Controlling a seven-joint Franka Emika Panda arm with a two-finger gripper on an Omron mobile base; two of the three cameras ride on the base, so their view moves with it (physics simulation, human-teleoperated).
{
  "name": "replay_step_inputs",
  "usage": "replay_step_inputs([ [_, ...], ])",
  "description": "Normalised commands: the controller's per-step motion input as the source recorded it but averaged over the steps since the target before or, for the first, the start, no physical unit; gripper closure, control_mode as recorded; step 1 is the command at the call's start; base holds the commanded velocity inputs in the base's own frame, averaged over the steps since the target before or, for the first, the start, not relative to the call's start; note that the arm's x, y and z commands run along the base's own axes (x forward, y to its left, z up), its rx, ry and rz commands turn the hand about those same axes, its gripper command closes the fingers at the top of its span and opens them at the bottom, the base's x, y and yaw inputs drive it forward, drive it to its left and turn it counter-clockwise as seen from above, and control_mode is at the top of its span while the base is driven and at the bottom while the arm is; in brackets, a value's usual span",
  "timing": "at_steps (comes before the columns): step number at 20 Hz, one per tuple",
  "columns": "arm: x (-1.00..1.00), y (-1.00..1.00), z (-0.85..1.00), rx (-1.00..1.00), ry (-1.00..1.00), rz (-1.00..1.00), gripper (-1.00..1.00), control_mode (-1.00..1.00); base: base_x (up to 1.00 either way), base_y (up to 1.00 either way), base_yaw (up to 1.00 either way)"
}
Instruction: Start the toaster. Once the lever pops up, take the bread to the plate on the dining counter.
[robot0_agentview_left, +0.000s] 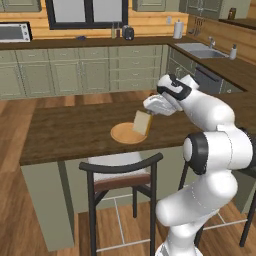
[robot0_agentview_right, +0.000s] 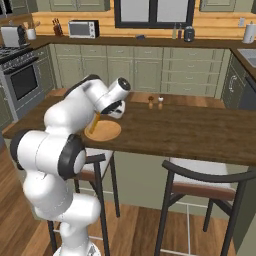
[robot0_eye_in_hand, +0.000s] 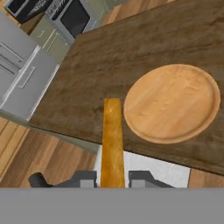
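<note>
Toasting looks finished: the gripper (robot0_eye_in_hand: 113, 178) is pinched narrowly on the bread (robot0_agentview_left: 142, 122), held on edge just above the near rim of the plate (robot0_agentview_left: 122, 134) on the dining counter (robot0_agentview_left: 70, 130); only lowering and letting go remain

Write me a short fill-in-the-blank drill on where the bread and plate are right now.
The pincer is shut on the ____.
The bread hangs edge-down above the round ____.
The plate rests on the dark wooden dining ____.
The plate holds ____ so far.

Missing words: bread; plate; counter; nothing
</note>
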Motion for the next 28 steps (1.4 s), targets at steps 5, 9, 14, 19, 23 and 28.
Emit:
replay_step_inputs([
  [5, 0.14, 0.07, -0.35, 0.05, 0.03, 0.0, 1.0, -1.0, 0.0, 0.0, 0.0],
  [9, 0.09, 0.03, -0.33, 0.06, 0.01, 0.0, 1.0, -1.0, 0.0, 0.0, 0.0],
  [14, 0.34, 0.16, -0.13, 0.04, 0.0, 0.0, 1.0, -1.0, 0.0, 0.0, 0.0],
  [19, 0.48, 0.24, -0.1, 0.0, 0.0, 0.0, 1.0, -1.0, 0.0, 0.0, 0.0],
  [23, 0.32, 0.06, -0.31, 0.0, 0.0, 0.0, 1.0, -1.0, 0.0, 0.0, 0.0],
  [28, 0.34, 0.03, -0.42, 0.0, 0.0, 0.0, 1.0, -1.0, 0.0, 0.0, 0.0],
])
